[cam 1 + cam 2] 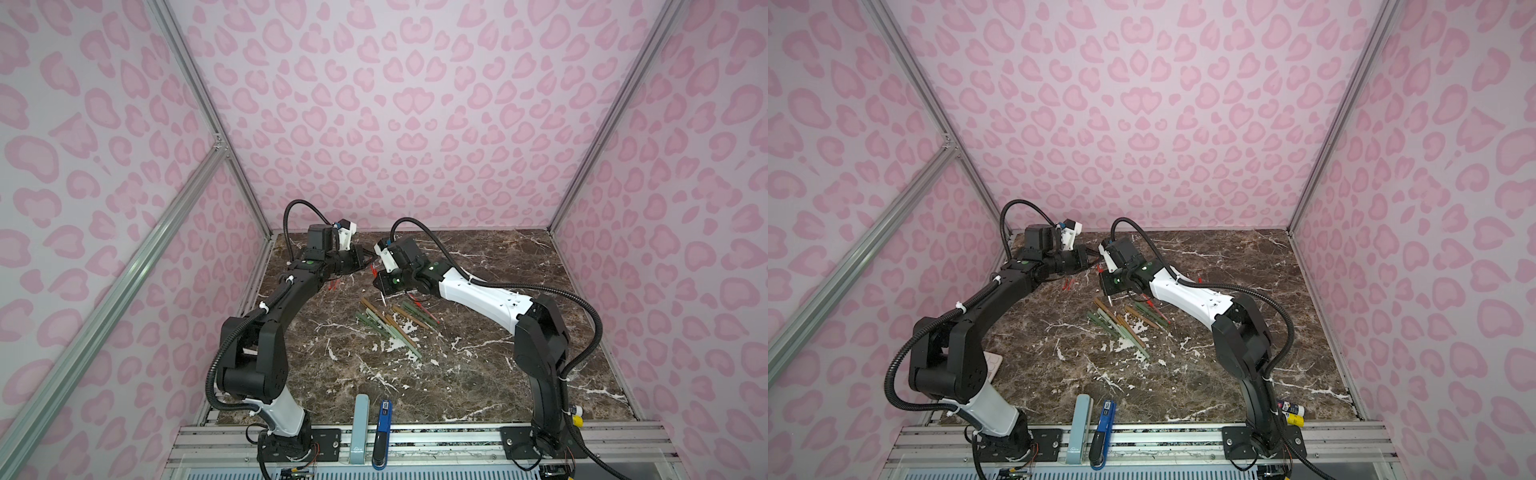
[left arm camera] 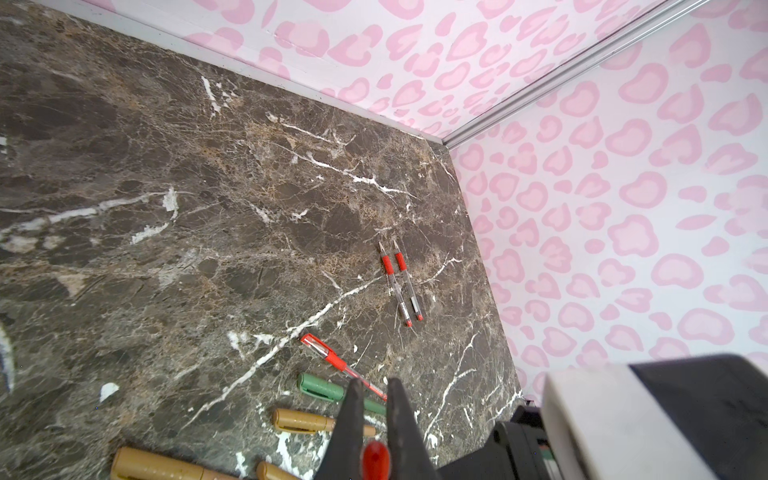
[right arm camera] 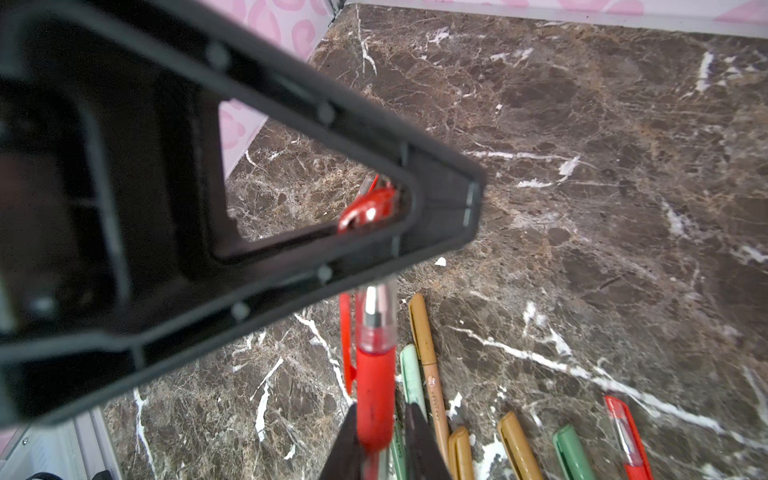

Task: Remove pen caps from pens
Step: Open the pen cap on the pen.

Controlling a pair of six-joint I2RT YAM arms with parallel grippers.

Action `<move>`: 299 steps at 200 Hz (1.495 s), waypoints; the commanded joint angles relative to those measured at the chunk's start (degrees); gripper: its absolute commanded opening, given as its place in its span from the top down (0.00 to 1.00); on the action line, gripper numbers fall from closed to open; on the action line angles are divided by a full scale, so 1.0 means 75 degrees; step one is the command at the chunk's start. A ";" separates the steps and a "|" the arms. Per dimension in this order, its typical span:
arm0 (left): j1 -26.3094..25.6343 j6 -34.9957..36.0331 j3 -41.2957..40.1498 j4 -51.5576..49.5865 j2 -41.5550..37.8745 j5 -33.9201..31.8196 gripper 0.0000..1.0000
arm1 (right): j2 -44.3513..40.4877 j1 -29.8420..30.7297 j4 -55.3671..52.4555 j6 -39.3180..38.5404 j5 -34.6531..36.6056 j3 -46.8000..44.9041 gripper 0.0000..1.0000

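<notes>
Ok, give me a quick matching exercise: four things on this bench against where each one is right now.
Things:
1. red cap
2. red gel pen
3. pale-blue case
4. green and tan pens

Places:
A. lying in a heap mid-table
B. pinched in the left end effector
C. near edge, beside the blue-and-black tool
D. with its red sleeve between the closing fingers of the right end effector

Pairs: 1-B, 2-D, 3-C, 4-A.

Two arms [image 1: 286, 297] [image 1: 478, 297], one pale-blue case [image 1: 360, 424] and one blue-and-black tool [image 1: 383, 432] were there, and the left wrist view held two bare red pens [image 2: 387, 265], one capped red pen [image 2: 328, 355], one green pen [image 2: 320, 386] and three tan pens [image 2: 307, 422].
</notes>
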 commanded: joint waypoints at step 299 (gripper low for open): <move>0.0508 0.0426 0.0522 -0.0707 -0.0284 -0.0330 0.96 | -0.1054 -0.0205 0.0576 0.0164 0.0333 -0.2970 1.00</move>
